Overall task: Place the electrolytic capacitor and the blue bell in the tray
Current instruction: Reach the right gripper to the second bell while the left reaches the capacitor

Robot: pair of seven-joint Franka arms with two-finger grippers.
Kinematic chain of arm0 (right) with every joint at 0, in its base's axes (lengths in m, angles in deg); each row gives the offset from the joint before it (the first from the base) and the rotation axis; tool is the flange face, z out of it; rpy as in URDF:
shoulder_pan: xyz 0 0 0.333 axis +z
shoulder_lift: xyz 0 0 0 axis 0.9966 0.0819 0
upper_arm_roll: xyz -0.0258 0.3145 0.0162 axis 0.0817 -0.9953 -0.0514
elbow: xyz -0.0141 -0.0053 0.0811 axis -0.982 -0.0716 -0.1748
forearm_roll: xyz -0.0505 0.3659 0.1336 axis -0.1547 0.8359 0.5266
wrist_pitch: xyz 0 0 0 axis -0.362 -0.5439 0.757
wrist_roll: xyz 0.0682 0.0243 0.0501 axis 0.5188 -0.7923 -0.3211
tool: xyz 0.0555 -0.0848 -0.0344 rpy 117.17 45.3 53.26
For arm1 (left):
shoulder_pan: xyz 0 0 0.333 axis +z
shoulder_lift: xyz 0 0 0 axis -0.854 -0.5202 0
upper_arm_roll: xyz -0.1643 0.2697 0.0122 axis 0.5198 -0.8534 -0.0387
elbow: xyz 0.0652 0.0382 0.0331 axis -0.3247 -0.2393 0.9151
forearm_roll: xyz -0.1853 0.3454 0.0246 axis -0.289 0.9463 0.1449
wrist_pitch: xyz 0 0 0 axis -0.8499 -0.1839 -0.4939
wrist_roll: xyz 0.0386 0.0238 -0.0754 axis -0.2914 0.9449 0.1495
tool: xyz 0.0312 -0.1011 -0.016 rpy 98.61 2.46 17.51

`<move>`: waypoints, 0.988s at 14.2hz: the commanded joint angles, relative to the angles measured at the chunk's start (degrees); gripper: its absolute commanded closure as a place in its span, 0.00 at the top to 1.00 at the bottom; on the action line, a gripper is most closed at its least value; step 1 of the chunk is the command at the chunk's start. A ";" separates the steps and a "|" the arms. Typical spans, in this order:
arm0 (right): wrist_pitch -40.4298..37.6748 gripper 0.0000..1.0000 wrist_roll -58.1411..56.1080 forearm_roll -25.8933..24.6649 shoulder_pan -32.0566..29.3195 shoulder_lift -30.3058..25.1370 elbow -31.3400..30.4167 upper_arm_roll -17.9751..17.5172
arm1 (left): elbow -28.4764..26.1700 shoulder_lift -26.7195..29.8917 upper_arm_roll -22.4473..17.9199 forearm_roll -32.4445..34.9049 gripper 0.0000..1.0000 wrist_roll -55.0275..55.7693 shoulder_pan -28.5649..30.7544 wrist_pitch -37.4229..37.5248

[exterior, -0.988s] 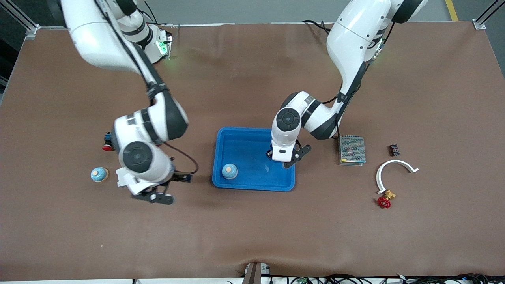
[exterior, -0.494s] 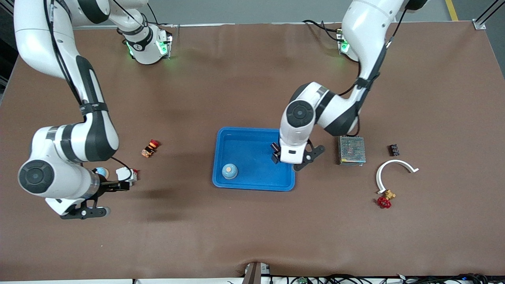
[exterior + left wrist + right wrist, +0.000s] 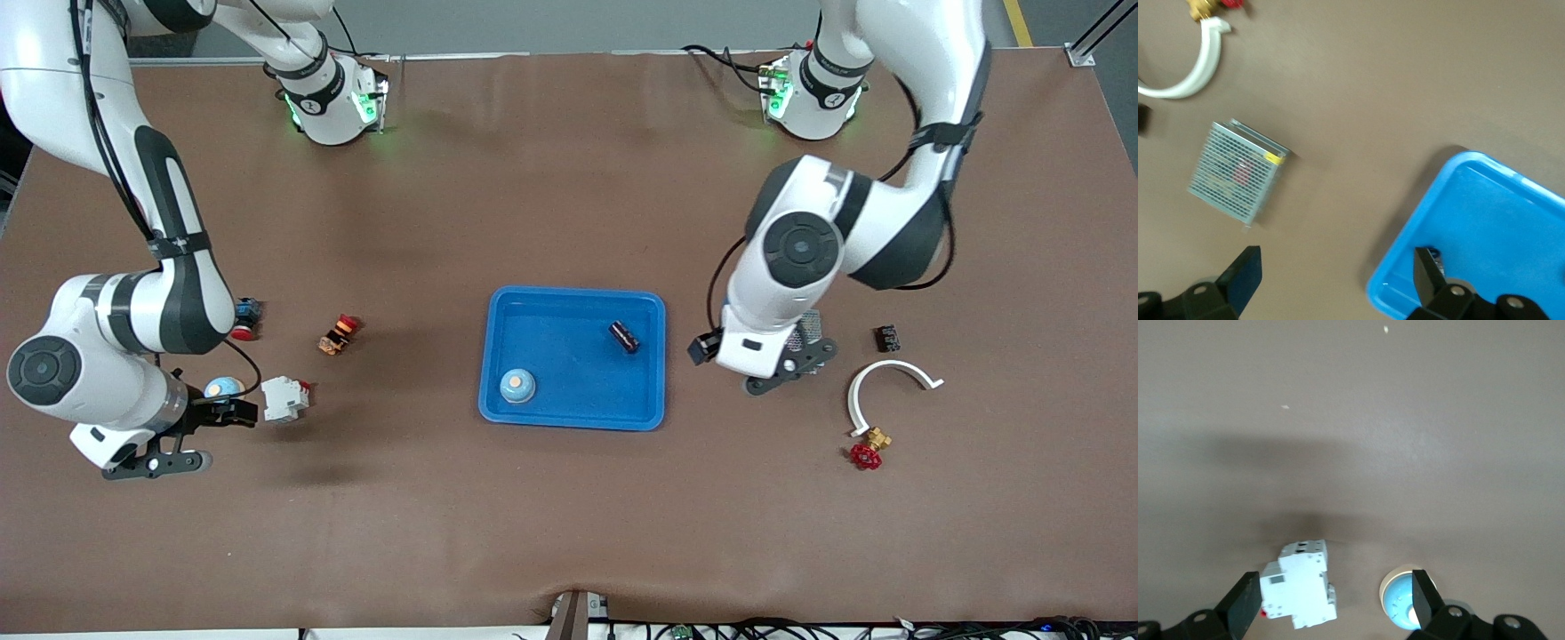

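Over the table between the tray [image 3: 576, 298] and the mesh-covered box [image 3: 1238, 173], the left gripper [image 3: 1338, 283] is held with fingers spread, empty. Inside the tray lie the electrolytic capacitor [image 3: 624, 337] and a blue bell [image 3: 516, 385]. Over a second bell [image 3: 1401, 597] and a white breaker [image 3: 1299, 585], the right gripper [image 3: 1331, 603] is held spread, empty.

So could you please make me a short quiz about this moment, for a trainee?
1. True or false: the electrolytic capacitor lies in the tray.
2. How many blue bells are in view?
3. The left hand is: A) shut on the capacitor; B) open, over the table between the tray and the silver mesh box; C) open, inside the tray.

Key: 1 true. 2 two: the bell in the tray, and the bell on the table beside the white breaker, under the open right hand. 3 B.
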 commanded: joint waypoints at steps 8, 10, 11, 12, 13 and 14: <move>18.11 1.00 -7.78 -0.86 -8.38 -4.63 -17.71 -1.35 | -3.20 6.95 0.50 0.96 1.00 -32.47 15.07 7.14; 20.91 1.00 -7.78 -0.78 -9.26 -4.63 -20.00 -1.43 | -4.16 7.56 0.50 1.05 1.00 -38.79 18.32 6.87; 22.58 1.00 -7.78 -0.78 -9.61 -4.54 -20.88 -1.35 | -5.30 8.00 0.41 1.14 1.00 -41.09 19.64 6.35; 23.82 1.00 -7.78 -0.78 -9.96 -4.54 -21.84 -1.43 | -6.53 8.53 0.41 1.14 1.00 -43.29 21.05 5.21; 24.96 1.00 -7.78 -0.78 -10.23 -4.45 -22.72 -1.44 | -8.02 9.14 0.50 1.23 1.00 -45.22 22.37 3.81; 26.10 1.00 -7.78 -0.78 -10.32 -4.45 -23.43 -1.35 | -9.95 9.76 0.50 1.14 1.00 -46.81 23.25 1.97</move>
